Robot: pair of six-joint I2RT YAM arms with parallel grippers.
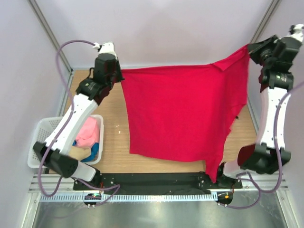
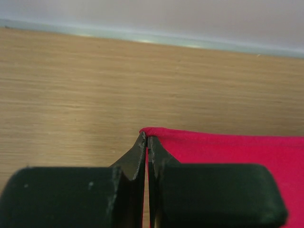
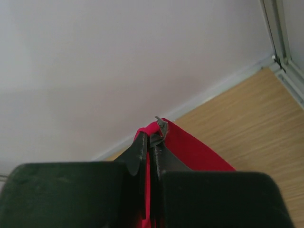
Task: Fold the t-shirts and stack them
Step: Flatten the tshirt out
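Note:
A bright red t-shirt (image 1: 183, 114) hangs spread in the air between my two grippers, its lower edge near the table's front. My left gripper (image 1: 118, 76) is shut on the shirt's upper left corner; the left wrist view shows the red hem (image 2: 218, 142) pinched at my gripper's tips (image 2: 147, 138). My right gripper (image 1: 251, 50) is shut on the upper right corner, held higher; in the right wrist view red cloth (image 3: 190, 147) bunches at my gripper's tips (image 3: 152, 137). Pink (image 1: 88, 132), blue (image 1: 94, 151) and beige (image 1: 83, 153) shirts lie in the basket.
A white mesh basket (image 1: 40, 137) stands at the table's left edge, beside the left arm. The wooden table (image 1: 111, 123) is walled at the back and sides. A black rail (image 1: 156, 179) with both arm bases runs along the front edge.

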